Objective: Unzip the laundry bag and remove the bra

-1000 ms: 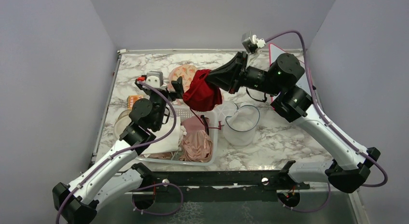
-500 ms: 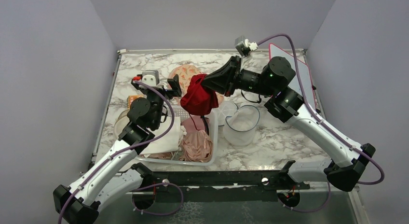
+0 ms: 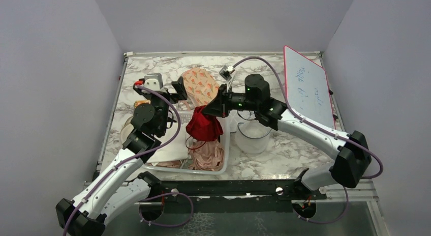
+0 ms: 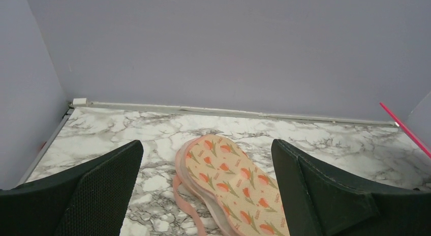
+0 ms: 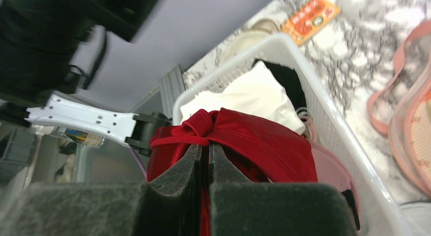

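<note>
From above, I see my right hand [image 3: 206, 110] reached out to the left over the basket [image 3: 225, 144], pinching the top of the bra [image 3: 202, 128]. The bra hangs from it as a dark red bundle above the basket's far right part, thin straps trailing down toward the pink garment [image 3: 207, 153] inside. A white cloth [image 3: 175, 144] fills the basket's left side. The bag [image 3: 252, 137] stands on the bench [image 3: 284, 149] just right of the basket, round rim up, apart from the bra. My left hand [image 3: 179, 88] is raised near the far left of the basket, fingers spread and holding nothing. A floral bag lies just beyond it, and a whiteboard [image 3: 307, 86] leans at the far right.

The left wrist camera confirms it: the left hand [image 4: 203, 149] has its 2 fingers [image 4: 109, 182] wide apart with only bench [image 4: 127, 124] and the floral bag [image 4: 228, 180] between them, well below.

On the right wrist camera, the right hand [image 5: 204, 154] has its 2 fingers pressed together on a fold of the bra [image 5: 254, 144], a strap looped across the clamped spot. Below it are the basket rim [image 5: 330, 114] and the white cloth [image 5: 249, 96]. An orange packet [image 5: 310, 15] lies on the bench past the basket, and the floral bag's edge [image 5: 406, 93] shows at the frame's right.
</note>
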{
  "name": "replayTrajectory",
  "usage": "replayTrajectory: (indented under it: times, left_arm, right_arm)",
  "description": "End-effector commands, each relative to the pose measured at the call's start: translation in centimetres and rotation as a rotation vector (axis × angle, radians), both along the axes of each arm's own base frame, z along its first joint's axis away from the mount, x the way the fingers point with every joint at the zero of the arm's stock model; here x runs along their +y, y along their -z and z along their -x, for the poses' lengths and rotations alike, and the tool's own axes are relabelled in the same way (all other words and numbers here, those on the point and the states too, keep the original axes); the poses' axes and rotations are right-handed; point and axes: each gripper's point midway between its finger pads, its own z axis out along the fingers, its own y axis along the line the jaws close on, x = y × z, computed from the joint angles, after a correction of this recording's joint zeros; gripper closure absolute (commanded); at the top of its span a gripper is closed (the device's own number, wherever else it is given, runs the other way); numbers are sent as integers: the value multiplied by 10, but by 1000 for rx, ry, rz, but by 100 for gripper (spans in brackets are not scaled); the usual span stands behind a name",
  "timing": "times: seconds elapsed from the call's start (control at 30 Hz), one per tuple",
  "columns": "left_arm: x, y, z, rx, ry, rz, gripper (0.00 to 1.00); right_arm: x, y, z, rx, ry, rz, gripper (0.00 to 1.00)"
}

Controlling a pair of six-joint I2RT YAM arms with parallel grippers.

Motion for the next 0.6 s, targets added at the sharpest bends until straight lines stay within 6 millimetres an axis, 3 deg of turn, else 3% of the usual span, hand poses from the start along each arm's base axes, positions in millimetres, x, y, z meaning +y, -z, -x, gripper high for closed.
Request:
replayTrajectory:
  times: [0.0, 0.13, 0.3, 0.57]
  left_arm:
    - [6, -2, 0, -18, -28, 25, 7]
    - [4, -1, -1, -16, -15, 28, 7]
    - [2, 0, -2, -13, -8, 26, 7]
    - [-3, 4, -4, -1, 7, 25, 7]
  right_arm:
    - [13, 29, 3, 90, -44, 16, 99]
    - [7, 73, -9, 143, 38, 127, 99]
    - [5, 113, -9, 153, 58, 219, 99]
    - [24, 174, 3, 226, 27, 312, 99]
